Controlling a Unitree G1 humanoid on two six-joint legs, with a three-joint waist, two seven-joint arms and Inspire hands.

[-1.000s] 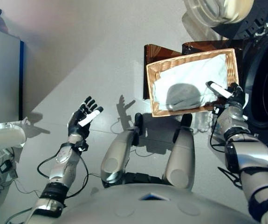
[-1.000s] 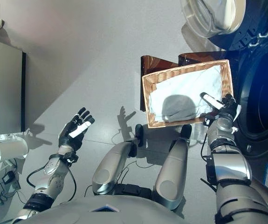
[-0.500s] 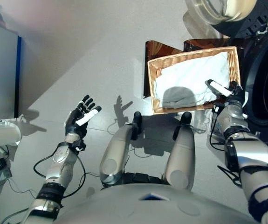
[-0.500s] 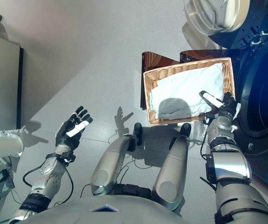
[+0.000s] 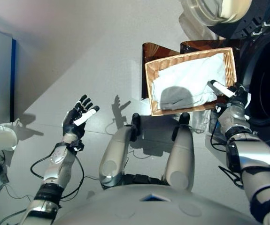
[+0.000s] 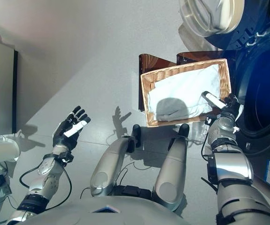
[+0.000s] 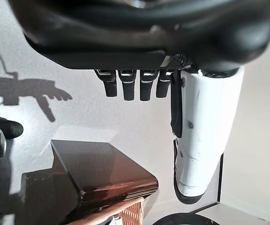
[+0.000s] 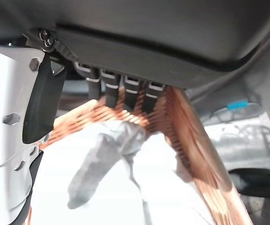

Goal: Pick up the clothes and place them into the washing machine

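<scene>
The right hand (image 5: 235,96) hangs over the basket's (image 5: 155,70) right-hand rim, toward the near right corner, fingers loosely bent and the white-covered thumb stretched out over the cloth; the wrist view shows nothing pinched between them. Just past the fingertips lie the clothes (image 5: 193,77): a pale, white heap filling the basket, with a grey shadow (image 5: 176,97) lying toward the near edge. They look light, limp and easily bunched, so a judgement: a raised fold of the heap near the right rim is the place to pinch, closing thumb against fingers deep enough to gather several layers, since a shallow grip would likely slip off. The basket sits on a dark brown stand (image 5: 156,49), right beside the washing machine's (image 5: 266,79) open drum. The left hand (image 5: 80,117) is held up over the floor well to the left, fingers spread and empty.

Against a second ago both hands hold much the same pose; mostly the whole view has shifted.
</scene>
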